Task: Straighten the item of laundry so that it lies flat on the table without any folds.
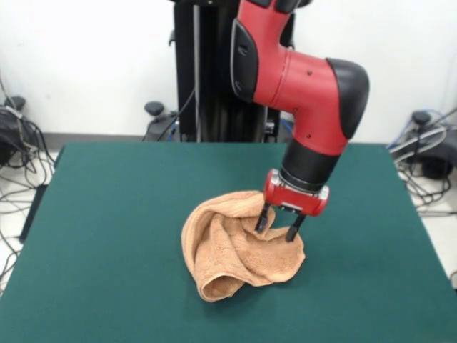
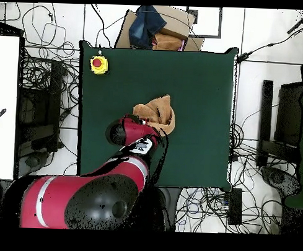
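Orange-tan terry towel (image 1: 239, 246) lies crumpled near the middle of the green table (image 1: 107, 214); the gripper (image 1: 277, 232) stands on it, fingers slightly parted, pressed into a fold. Overhead, the arm (image 2: 125, 155) covers the towel's (image 2: 159, 113) edge, well away from a yellow button box (image 2: 98, 65).

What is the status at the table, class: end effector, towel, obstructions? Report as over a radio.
End effector open, fingertips down at the towel's upper folds. Towel crumpled in a heap, not flat. Yellow box with red button at a table corner, well clear.

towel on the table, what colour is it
The towel is a light orange-tan, plain with no visible pattern while crumpled; the front view shows it best.
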Robot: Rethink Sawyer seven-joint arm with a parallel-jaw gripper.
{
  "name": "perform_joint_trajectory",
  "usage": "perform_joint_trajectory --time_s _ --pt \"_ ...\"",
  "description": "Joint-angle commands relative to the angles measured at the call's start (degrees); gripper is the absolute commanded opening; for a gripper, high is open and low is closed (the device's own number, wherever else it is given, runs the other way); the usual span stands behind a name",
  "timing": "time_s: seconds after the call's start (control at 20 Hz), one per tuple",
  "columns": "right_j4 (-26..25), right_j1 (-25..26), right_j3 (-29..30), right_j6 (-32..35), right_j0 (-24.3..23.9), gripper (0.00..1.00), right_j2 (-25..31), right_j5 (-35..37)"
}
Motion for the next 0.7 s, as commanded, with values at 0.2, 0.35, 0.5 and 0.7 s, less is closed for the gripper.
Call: perform_joint_trajectory --time_s 0.2,0.35,0.5,0.7 --pt "-0.4 1.0 2.6 8.0 1.1 1.00 3.2 4.3" --pt "-1.4 0.5 3.9 7.3 0.4 1.00 3.0 4.4" --pt "-2.5 -1.1 5.7 6.6 0.0 1.00 3.2 4.7" --pt "-3.9 -1.7 6.5 5.9 -0.7 1.00 3.6 4.0"
